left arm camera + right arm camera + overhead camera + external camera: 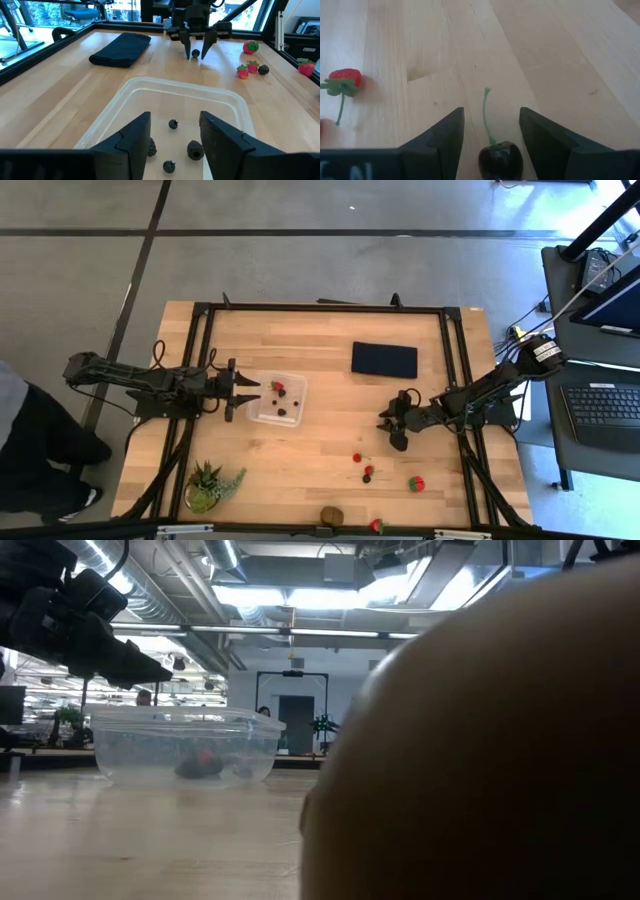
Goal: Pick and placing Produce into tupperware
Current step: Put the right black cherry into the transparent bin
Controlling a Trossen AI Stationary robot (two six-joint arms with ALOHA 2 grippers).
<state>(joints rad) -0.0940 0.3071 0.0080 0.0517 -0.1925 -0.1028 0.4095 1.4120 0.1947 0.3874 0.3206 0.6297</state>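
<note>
The clear tupperware (291, 412) sits left of the table's middle and holds a strawberry (278, 388) and several dark berries (194, 150). My left gripper (247, 391) hovers open over its left wall. My right gripper (392, 426) is open and low over the table right of the middle. A dark cherry (500, 159) with a green stem lies on the wood between its fingers. Near the front edge lie strawberries (416, 483), a small strawberry (357, 457), a dark berry (367, 475) and a brown kiwi (331, 516). My right gripper reaches slanting down from the table's right, one finger on each side of the dark cherry (500, 159), which rests on the table. I cannot tell whether either finger touches it.
A folded dark blue cloth (384, 360) lies toward the far edge. A spiky potted plant (210, 485) stands at the near left corner. Another strawberry (376, 525) sits at the near edge. In the low view the kiwi (480, 760) fills the foreground, beside the tupperware (185, 745).
</note>
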